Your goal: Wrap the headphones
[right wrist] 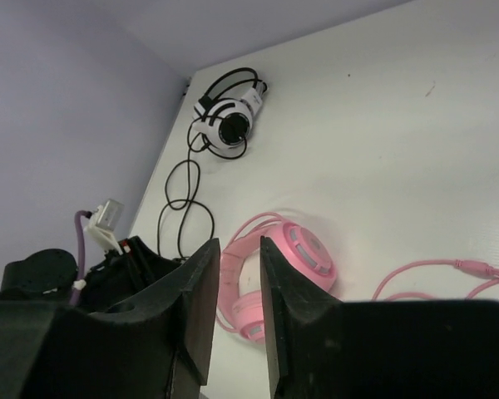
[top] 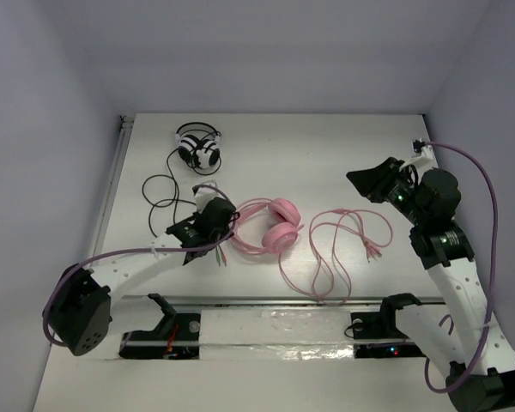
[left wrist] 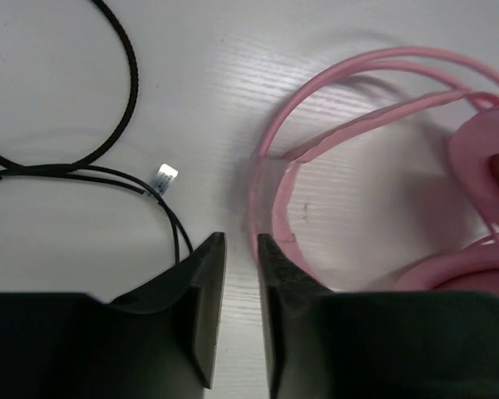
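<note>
Cable (top: pixel 339 249) right of headphones (top: pixel 279 230), other headset (top: pixel 199 148) behind them.

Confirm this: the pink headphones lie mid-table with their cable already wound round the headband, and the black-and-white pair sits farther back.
Wrong on the cable: the top view shows the pink cable sprawled in loose loops beside the pink headphones, not wound round the headband. The rest holds.

Left gripper (left wrist: pixel 241 238) beside pink headphones (left wrist: pixel 280 204)

No text is showing legibly anywhere; a small white tag (left wrist: pixel 166 174) is sitting on the black cable (left wrist: pixel 126 79), its print too blurred to read.
</note>
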Motion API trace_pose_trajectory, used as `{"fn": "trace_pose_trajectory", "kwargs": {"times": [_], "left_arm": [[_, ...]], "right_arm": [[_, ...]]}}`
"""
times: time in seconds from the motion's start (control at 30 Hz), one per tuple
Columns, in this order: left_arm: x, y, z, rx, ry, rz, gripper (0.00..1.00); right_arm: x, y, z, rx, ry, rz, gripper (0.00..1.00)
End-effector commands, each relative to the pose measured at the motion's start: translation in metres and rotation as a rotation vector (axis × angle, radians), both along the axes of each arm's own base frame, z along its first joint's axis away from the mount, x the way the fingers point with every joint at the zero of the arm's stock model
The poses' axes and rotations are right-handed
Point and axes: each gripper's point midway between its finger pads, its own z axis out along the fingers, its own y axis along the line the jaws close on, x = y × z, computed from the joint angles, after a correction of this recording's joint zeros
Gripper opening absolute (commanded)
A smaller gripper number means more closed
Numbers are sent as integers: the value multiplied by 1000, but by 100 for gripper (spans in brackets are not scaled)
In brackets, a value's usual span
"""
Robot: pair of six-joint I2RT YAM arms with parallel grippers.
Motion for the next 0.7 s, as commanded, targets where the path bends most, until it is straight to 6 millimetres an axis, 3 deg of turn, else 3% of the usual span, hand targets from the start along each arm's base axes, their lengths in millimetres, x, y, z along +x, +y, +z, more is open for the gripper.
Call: {"fn": "trace_pose_trajectory", "kwargs": {"times": [0.0,0.07,0.17,0.27,0.67], "left_arm": [[-7,10,-15,8,33,66,21],[-10,8,-20,9,40,48,39],[-6,-3,-17,-19,27,6,56],[-1,-15,-13,-41,15,-39,59],[11,-27,-43,32,88,-62,57]], "right_arm": [[-3,7,15,19,-67,47,33],[-3,8,14,16,-68,56,35],[-2,12,13,21,-69,79,37],[-1,15,6,12,-54,99,38],[3,17,-7,-4,-29,105,38]]}}
